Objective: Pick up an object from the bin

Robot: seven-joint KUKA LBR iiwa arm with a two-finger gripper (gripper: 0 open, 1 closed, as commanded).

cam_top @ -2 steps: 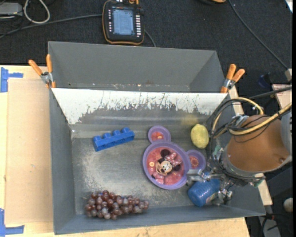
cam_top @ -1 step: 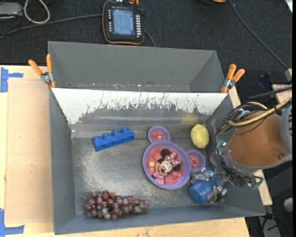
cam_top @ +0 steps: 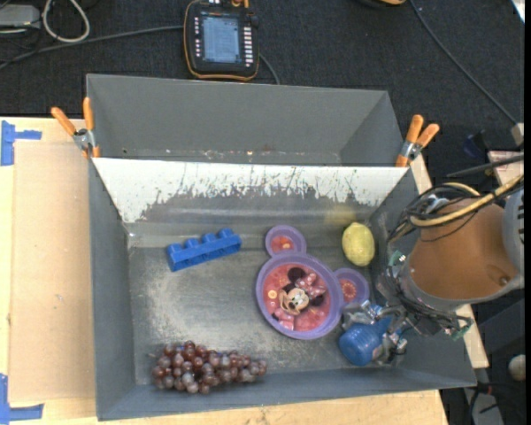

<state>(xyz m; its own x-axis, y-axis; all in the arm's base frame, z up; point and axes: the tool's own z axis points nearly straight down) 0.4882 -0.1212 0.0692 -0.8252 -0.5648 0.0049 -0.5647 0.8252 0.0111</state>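
the blue lump [cam_top: 357, 345] sits in the near right corner of the grey bin [cam_top: 239, 131], the gripper [cam_top: 378, 330] clamped round it, just beside a purple mouse-eared plate [cam_top: 294, 297] — a yellow lemon [cam_top: 358, 243], a blue brick [cam_top: 203, 249] and grapes [cam_top: 205, 367] lie apart; a teach pendant [cam_top: 221, 38] rests on dark carpet [cam_top: 336, 42] beyond.

Dark carpet floor [cam_top: 336, 34]; teach pendant [cam_top: 220, 38] w/ orange trim lying on it, screen up; white cable coil [cam_top: 64, 11] top-left.

bin [cam_top: 248, 131]: matt metal | plate [cam_top: 299, 297]: glossy plastic | brick [cam_top: 203, 249]: plastic
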